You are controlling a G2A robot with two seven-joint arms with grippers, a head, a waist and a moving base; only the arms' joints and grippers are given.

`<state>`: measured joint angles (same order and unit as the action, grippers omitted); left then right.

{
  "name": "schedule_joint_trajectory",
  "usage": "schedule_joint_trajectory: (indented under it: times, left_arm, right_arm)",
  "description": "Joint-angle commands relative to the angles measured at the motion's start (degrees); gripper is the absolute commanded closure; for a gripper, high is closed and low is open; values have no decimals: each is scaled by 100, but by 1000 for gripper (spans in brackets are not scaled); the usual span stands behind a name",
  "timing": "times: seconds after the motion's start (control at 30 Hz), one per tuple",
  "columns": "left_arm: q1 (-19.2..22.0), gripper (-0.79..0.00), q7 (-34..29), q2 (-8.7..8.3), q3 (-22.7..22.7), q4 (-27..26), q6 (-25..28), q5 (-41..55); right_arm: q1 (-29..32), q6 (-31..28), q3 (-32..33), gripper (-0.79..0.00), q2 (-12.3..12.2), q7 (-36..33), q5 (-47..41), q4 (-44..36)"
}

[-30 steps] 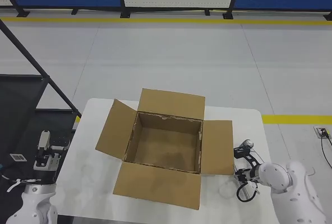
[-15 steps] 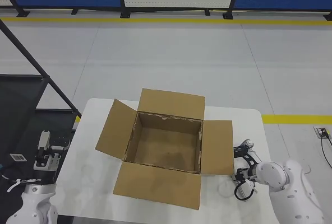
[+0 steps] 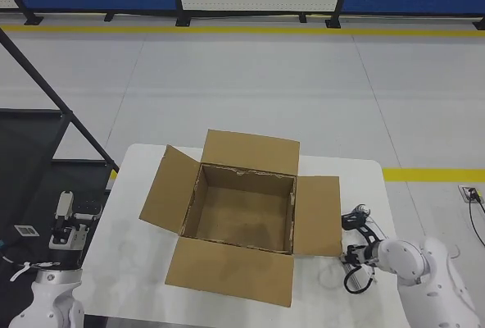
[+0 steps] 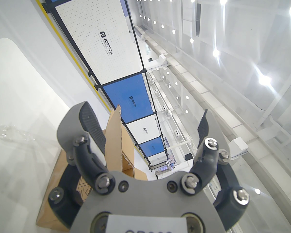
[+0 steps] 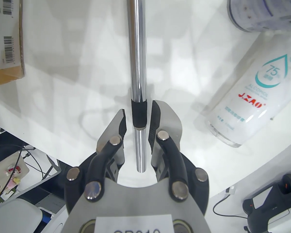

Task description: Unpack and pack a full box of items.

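Note:
An open cardboard box (image 3: 241, 215) stands in the middle of the white table (image 3: 144, 262), all its flaps folded out and its inside bare. Beside the box's right flap, my right gripper (image 3: 355, 220) (image 5: 138, 109) is low over the table. Its fingers (image 5: 122, 122) straddle a chrome rod (image 5: 135, 37) at its black band, with a narrow gap on each side. The rod lies on the table. My left gripper (image 4: 146, 112) (image 3: 64, 199) is off the table's left edge, tilted upward and open with nothing between its fingers. The box (image 4: 116, 146) is behind it.
A white alcohol bottle (image 5: 254, 93) lies on its side on the table close to the rod. A round canister (image 5: 264, 1) stands beyond it. The box corner with barcode labels (image 5: 4, 25) is on the rod's other side. A scrap of clear plastic (image 4: 4, 129) lies on the table.
The right arm drifted slightly toward the box and back again. The box and the left arm have not moved.

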<state>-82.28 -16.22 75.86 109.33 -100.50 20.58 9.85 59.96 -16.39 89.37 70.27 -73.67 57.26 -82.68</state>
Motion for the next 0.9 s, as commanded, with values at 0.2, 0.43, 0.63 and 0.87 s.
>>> schedule_joint_trajectory:
  times: [0.2,0.43,0.63,0.87]
  left_arm:
    - [0,-785,0,0,0,0,0,0]
    - [0,-785,0,0,0,0,0,0]
    - [0,-785,0,0,0,0,0,0]
    - [0,-785,0,0,0,0,0,0]
  right_arm:
    - [744,-644,1240,-517,-165,687,-1437,-988]
    - [601,-1774,1976,-785,-297,878,-4475,184]
    - [524,-1694,1976,-785,-314,751,-4673,303]
    - [565,-1551,1738,-785,-302,825,-4669,207]
